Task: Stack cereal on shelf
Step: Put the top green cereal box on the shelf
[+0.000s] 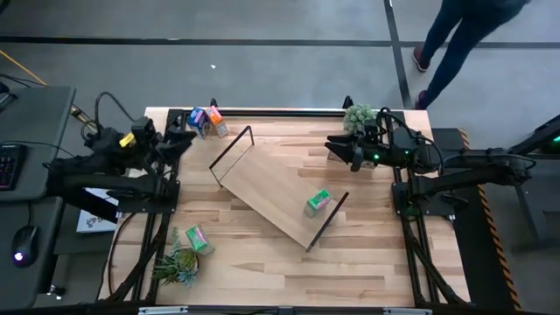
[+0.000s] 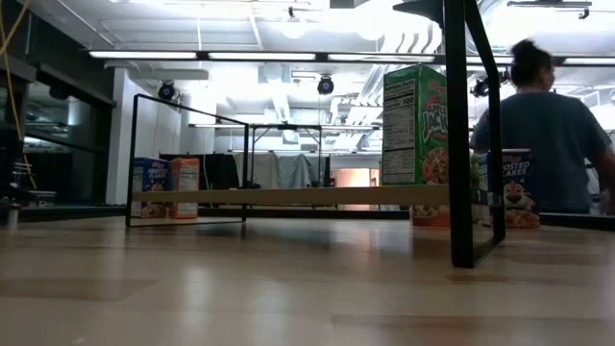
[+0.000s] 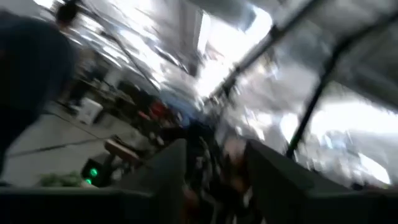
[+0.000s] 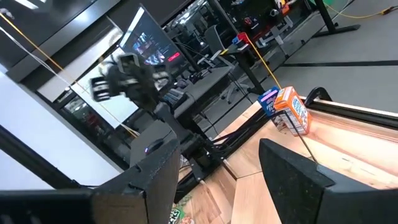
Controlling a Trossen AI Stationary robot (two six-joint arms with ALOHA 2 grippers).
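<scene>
The shelf (image 1: 271,192), a long light-wood board with black wire frame ends, lies diagonally mid-table, resting on its frame ends (image 2: 288,196). A green cereal box (image 1: 317,203) stands on the board near its right end (image 2: 415,125). A blue box (image 1: 197,121) and an orange box (image 1: 215,118) stand together at the far left edge and show in the right wrist view (image 4: 286,109). Another green box (image 1: 199,238) lies at the near left. My left gripper (image 1: 179,140) hovers open beside the blue and orange boxes (image 3: 217,168). My right gripper (image 1: 337,149) hovers open at the far right (image 4: 217,162).
A small green plant (image 1: 359,115) stands at the far right by my right gripper, another (image 1: 178,264) at the near left. A blue box (image 2: 517,187) shows behind the shelf's frame end. A person (image 1: 464,35) walks beyond the far edge. Bare tabletop (image 1: 367,262) lies near right.
</scene>
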